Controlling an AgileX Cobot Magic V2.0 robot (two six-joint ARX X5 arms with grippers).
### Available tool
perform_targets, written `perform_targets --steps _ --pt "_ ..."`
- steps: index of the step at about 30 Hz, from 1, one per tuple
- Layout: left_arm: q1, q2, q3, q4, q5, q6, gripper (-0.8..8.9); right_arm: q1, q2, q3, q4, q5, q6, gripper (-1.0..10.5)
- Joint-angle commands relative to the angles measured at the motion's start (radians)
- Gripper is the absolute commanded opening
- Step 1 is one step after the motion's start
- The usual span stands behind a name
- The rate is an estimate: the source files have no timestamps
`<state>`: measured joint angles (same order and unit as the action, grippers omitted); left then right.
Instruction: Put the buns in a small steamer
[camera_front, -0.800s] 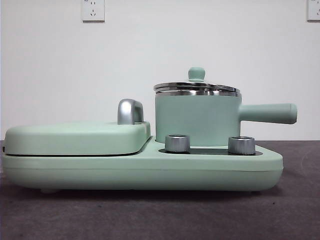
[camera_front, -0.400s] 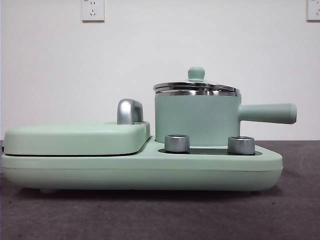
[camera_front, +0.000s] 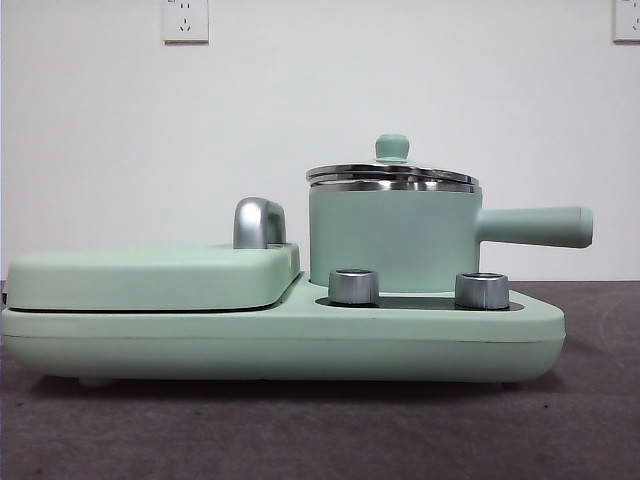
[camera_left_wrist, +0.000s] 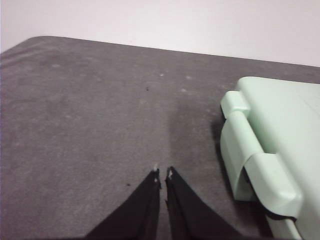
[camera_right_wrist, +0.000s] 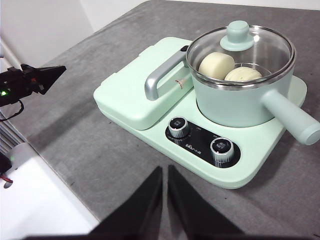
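The small steamer (camera_right_wrist: 239, 95) is a mint-green pot with a straight side handle, standing on the cooker base; it also shows in the front view (camera_front: 395, 235). Its glass lid with a green knob (camera_right_wrist: 236, 35) is on. Through the lid I see two cream-white buns inside, a smooth one (camera_right_wrist: 216, 65) and a ridged one (camera_right_wrist: 242, 74). My right gripper (camera_right_wrist: 164, 170) hovers shut above the table, in front of the cooker's knobs. My left gripper (camera_left_wrist: 162, 173) is shut over bare table, beside the cooker's hinged end (camera_left_wrist: 260, 150). Neither holds anything.
The mint-green cooker base (camera_front: 290, 340) carries a flat grill lid (camera_front: 150, 275) with a chrome handle (camera_front: 258, 222) and two steel knobs (camera_front: 353, 286). The other arm's black tip (camera_right_wrist: 35, 80) shows in the right wrist view. The table edge lies near that gripper.
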<state>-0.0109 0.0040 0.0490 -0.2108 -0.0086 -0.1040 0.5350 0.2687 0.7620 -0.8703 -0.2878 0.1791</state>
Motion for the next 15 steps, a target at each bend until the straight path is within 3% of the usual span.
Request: perform_targets --steps 1,15 --pt "-0.001 -0.001 -0.025 0.003 -0.003 0.015 0.24 0.005 0.003 0.005 0.013 0.000 -0.005 0.1" --pt "-0.001 -0.001 -0.034 0.031 -0.003 0.014 0.24 0.005 0.003 0.005 0.013 0.000 -0.005 0.1"
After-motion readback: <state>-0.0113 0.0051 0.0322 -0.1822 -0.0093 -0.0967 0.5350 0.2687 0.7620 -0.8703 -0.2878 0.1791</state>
